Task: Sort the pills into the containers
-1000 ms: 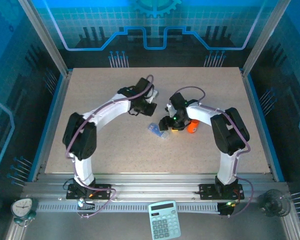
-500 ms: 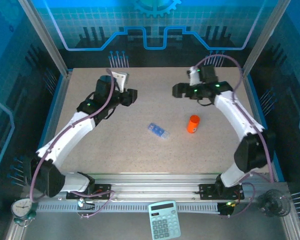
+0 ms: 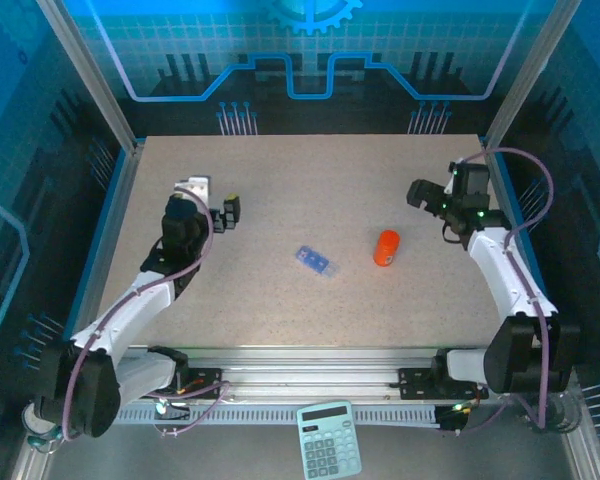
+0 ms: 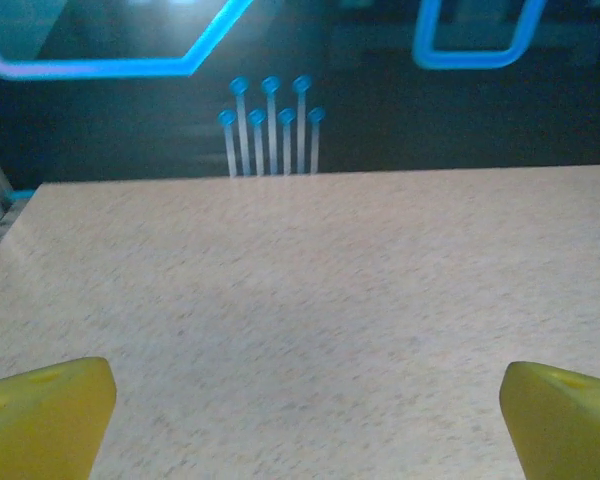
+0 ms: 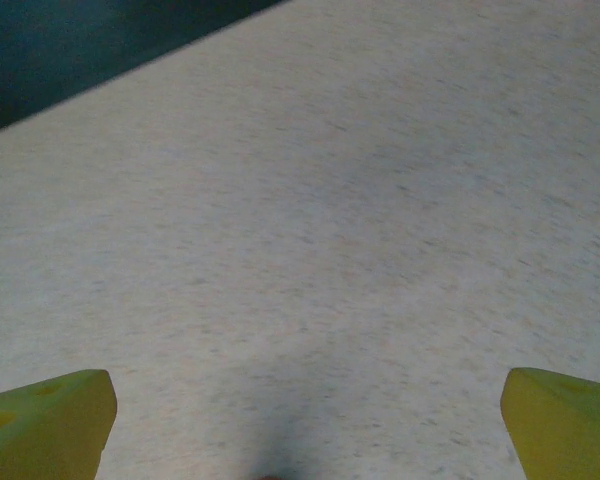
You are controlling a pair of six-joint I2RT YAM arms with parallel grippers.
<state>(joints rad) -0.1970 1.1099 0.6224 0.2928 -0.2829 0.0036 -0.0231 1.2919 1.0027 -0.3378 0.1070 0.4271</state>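
Left gripper (image 3: 226, 212): released, jaws spread wide, nothing between them. In the left wrist view the yellow fingertips (image 4: 45, 415) sit at the lower corners with bare table (image 4: 300, 280) between.
Right gripper (image 3: 418, 192): released as well, jaws wide, holding nothing. The right wrist view shows bare tabletop between the tips.
Pill box (image 3: 316, 262): lies flat just at 6 o'clock of the table's centre, touching nothing. Left gripper is well apart at its 10 o'clock, right gripper well apart at its 2 o'clock.
Box, look: small, flat, blue-tinted and see-through, long axis running 10 to 4 o'clock. Too small to tell the compartments apart, or whether any lid is up.
Orange bottle (image 3: 386, 248): upright, near the box at its 3 o'clock, between the box and the right gripper.
Pills: none made out on the table, too small to tell. Probably in the bottle.
Step in hand (judgement): both arms stand off to the sides, so the reach-in comes next.
Doing it well (judgement): bring the right gripper in from 2 o'clock and close on the bottle's body low down, square to it, so that it does not tip. Bring the left gripper in from 10 o'clock, turned to match the box's slant.
Risk (judgement): the box looks light and could skid if nudged at one end.
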